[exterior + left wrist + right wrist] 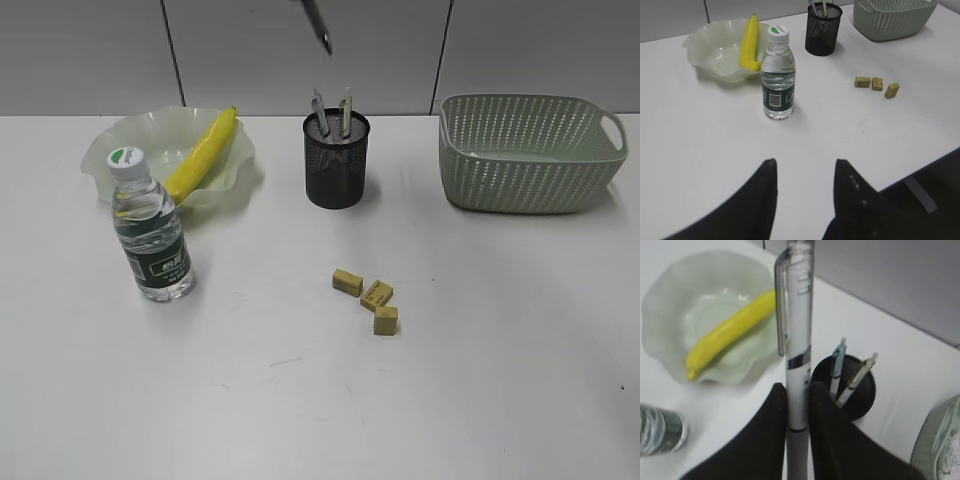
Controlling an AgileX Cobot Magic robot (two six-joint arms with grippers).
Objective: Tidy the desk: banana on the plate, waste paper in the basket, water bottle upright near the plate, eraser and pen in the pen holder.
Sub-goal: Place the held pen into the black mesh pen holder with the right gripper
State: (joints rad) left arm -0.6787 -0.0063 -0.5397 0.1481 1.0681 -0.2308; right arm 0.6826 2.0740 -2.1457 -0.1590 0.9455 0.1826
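Note:
My right gripper [797, 390] is shut on a clear pen [796, 330], held upright above the black mesh pen holder [852, 390]. In the exterior view only the pen's tip [318, 25] shows, above the pen holder [336, 160], which holds two pens. The banana [205, 152] lies in the pale green plate [130, 135]. The water bottle [150, 232] stands upright in front of the plate. Three tan erasers [368, 297] lie on the desk [480, 360]. The basket [530, 152] stands at the back right. My left gripper [805, 167] is open and empty above the desk. The waste paper is partly in view in the basket.
A grey wall runs behind the desk. The desk's front edge [920, 167] shows at the lower right of the left wrist view.

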